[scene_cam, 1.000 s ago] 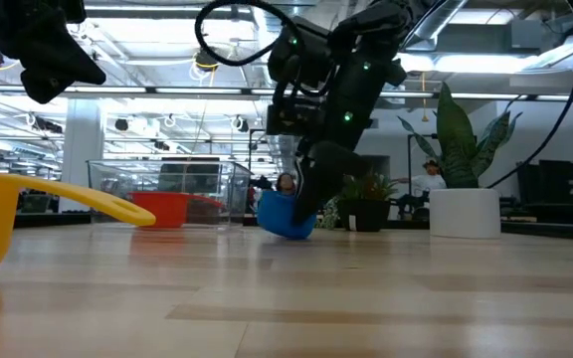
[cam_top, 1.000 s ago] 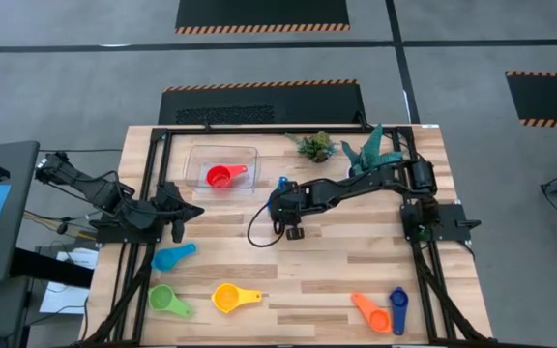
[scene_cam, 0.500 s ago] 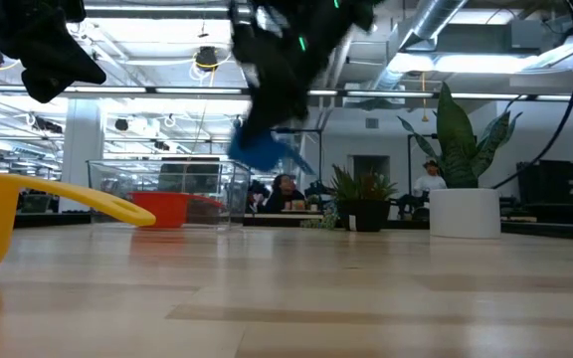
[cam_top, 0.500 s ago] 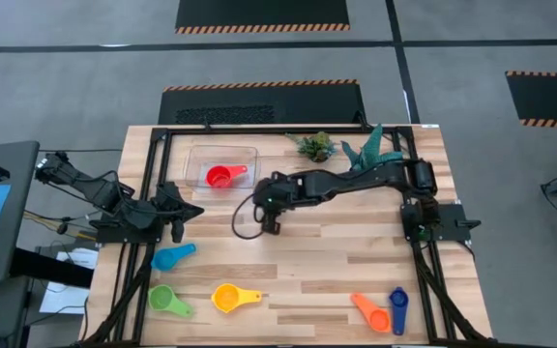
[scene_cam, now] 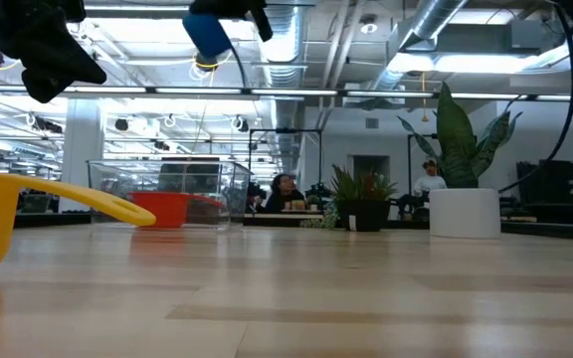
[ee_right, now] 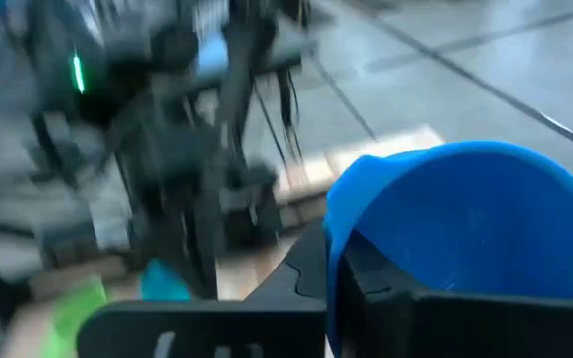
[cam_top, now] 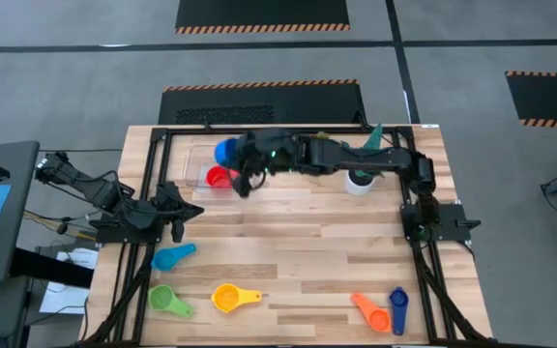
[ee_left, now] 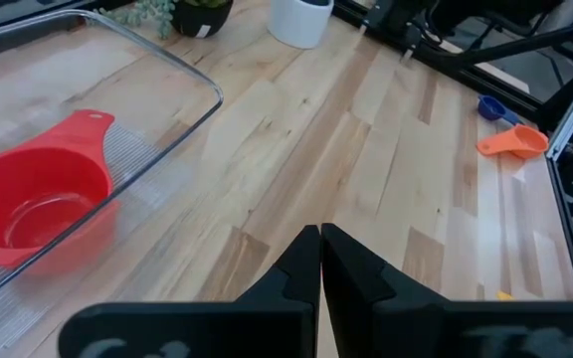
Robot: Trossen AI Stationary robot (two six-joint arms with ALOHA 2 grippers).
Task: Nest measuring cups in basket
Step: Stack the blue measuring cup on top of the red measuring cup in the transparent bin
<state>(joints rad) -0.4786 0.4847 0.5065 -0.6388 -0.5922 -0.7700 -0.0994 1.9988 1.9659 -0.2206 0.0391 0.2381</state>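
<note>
**Blue cup carried above the clear basket**

Cups lie scattered along the near edge of the wooden desk (cam_top: 337,251) in the overhead view: an orange cup (cam_top: 368,311) touching a dark blue cup (cam_top: 397,309) toward the right corner, a yellow cup (cam_top: 228,298) near the middle, a green cup (cam_top: 166,300) toward the left, and a light blue cup (cam_top: 170,256) just behind the green one. In the level view the yellow cup fills the left foreground.

Farther back on the left side, the left claw (cam_top: 176,224) hangs raised at the desk's edge, its fingers pressed together and holding nothing.

Beyond it, toward the back of the desk, stands the basket (cam_top: 199,162), with a red cup (cam_top: 220,177) lying inside it, handle pointing toward the middle of the desk. The right arm reaches across from the right side, and the right claw (cam_top: 234,164) is clamped on the blue cup (cam_top: 225,152), held in the air over the basket; the level view shows the cup high above the desk.

At the back right, a white plant pot (cam_top: 359,182) holds a green plant.
</note>
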